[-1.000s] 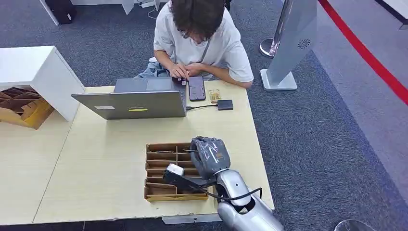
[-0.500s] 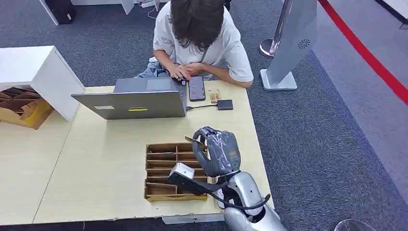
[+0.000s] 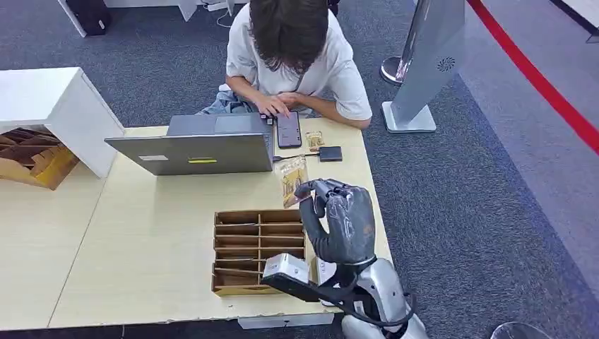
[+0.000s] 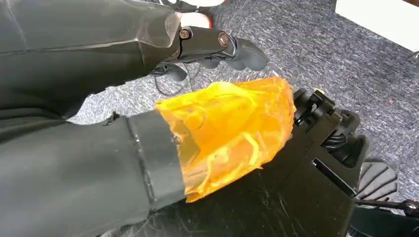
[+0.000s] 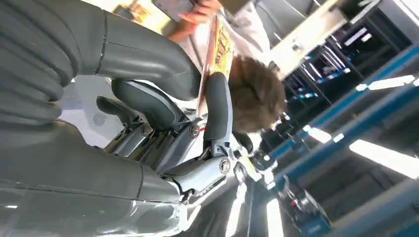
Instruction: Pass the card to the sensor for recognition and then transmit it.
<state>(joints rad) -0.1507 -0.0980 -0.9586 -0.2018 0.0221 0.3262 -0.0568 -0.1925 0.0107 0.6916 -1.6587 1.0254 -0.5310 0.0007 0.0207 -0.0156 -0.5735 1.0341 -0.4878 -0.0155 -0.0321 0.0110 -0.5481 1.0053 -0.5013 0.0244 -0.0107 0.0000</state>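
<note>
**One card held aloft in the right hand**

One card (image 3: 292,179) was counted, pinched upright between the thumb and a finger of the right hand (image 3: 339,219), above the table (image 3: 141,233) between the laptop (image 3: 198,145) and the wooden divider tray (image 3: 258,251). One laptop, one tray, one phone (image 3: 288,129) and one small black box (image 3: 330,153) joined by a cable were seen on the table, with one person (image 3: 293,49) seated at the far edge, both hands at the phone.

In the head view, the right arm was raised from below with the hand's back turned to the camera and the fingers pointed up and away. In the right wrist view, the card (image 5: 217,49) was seen edge-on, yellow and printed, clamped by a dark finger (image 5: 217,106) against the thick thumb, the other fingers curled beneath.

In the left wrist view, the left hand (image 4: 212,113) was seen hanging over grey carpet, its thumb wrapped in orange film and its dark fingers (image 4: 232,49) nearly straight; whether anything was held could not be told.
</note>
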